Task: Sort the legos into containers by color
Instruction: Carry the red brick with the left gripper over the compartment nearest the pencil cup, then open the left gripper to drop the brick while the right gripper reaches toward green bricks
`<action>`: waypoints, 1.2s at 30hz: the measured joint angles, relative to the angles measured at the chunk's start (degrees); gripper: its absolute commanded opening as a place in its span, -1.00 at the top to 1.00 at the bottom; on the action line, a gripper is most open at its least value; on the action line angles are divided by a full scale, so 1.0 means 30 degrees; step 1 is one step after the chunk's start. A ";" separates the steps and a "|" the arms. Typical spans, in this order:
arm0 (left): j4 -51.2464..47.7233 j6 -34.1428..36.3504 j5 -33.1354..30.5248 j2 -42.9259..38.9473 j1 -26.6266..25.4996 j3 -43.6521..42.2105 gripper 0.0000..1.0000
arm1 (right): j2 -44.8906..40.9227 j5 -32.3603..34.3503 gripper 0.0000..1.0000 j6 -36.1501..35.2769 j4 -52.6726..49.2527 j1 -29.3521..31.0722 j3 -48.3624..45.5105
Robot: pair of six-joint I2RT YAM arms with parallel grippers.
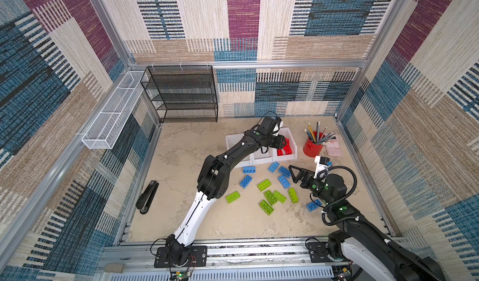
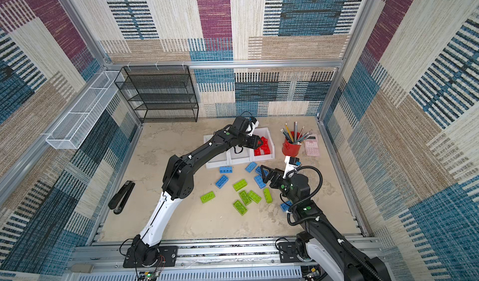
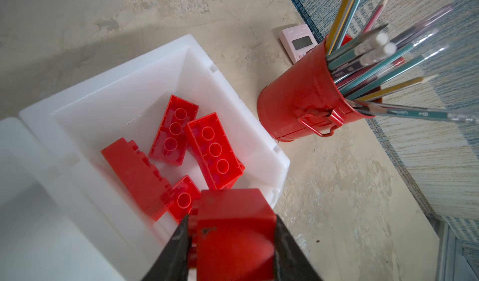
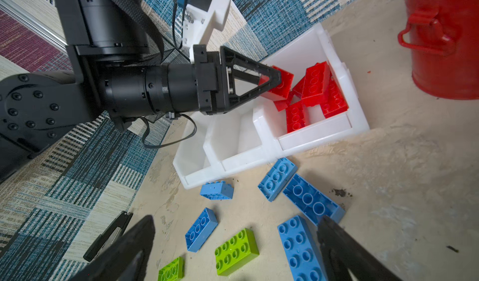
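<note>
My left gripper [image 1: 283, 142] [image 3: 230, 222] is shut on a red lego [image 3: 233, 235] and holds it above the rightmost of three joined white containers [image 1: 287, 158]. Several red legos [image 3: 212, 150] lie in that container [image 3: 129, 93]; the other two show nothing inside. In the right wrist view the held brick [image 4: 281, 85] hangs over the red pile. My right gripper [image 1: 293, 174] [image 4: 236, 222] hovers open and holds nothing. Below it, several blue legos [image 1: 283, 181] [image 4: 300, 248] and green legos [image 1: 270, 197] [image 4: 237, 251] lie loose on the table in front of the containers.
A red pencil cup [image 1: 313, 147] and a pink calculator [image 1: 333, 147] stand just right of the containers. A black stapler [image 1: 147, 196] lies at the left. A black mesh shelf [image 1: 181, 95] and a white wire basket [image 1: 114, 116] sit at the back left.
</note>
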 measured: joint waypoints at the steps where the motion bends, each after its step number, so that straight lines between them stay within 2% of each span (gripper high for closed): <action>1: -0.0095 0.0000 0.0073 0.0219 0.0022 0.0313 0.17 | -0.0022 -0.0007 -0.97 0.0000 0.0080 0.0000 0.0000; 5: -0.0641 0.0000 0.0342 0.0816 0.0087 0.1122 -0.15 | -0.0204 -0.0058 -0.97 -0.0007 0.0255 0.0007 -0.0007; 10: -0.1049 0.0117 0.0357 0.0903 0.0189 0.1508 -0.42 | -0.0211 -0.0080 -0.97 -0.0095 0.0270 0.0022 0.0000; 14: -0.1188 0.0182 0.0335 0.0452 0.0255 0.1188 -0.47 | 0.0095 -0.0197 -0.97 -0.0372 0.0146 0.0022 0.0357; 18: -0.0954 0.0240 0.0160 -0.1064 0.0291 -0.0634 -0.47 | 0.0364 -0.0335 -0.97 -0.0765 -0.0386 0.0022 0.1209; 21: -0.0131 0.0226 -0.0153 -0.2885 0.0335 -0.3264 -0.46 | 0.0503 -0.0576 -1.00 -0.1173 -0.1093 0.0022 0.1894; 24: 0.0998 0.0204 -0.0525 -0.5064 0.0386 -0.6324 -0.45 | 0.0648 -0.0758 -0.88 -0.1566 -0.2208 0.0029 0.2419; 28: 0.2994 -0.0189 -0.1144 -0.8429 0.0415 -1.0666 -0.43 | 0.1042 -0.0889 -0.85 -0.2229 -0.4328 0.0444 0.3264; 36: 0.7461 -0.2375 -0.1224 -1.4608 0.0372 -1.9773 -0.39 | 0.2841 0.1727 -0.80 -0.2718 -0.8495 0.3781 0.3876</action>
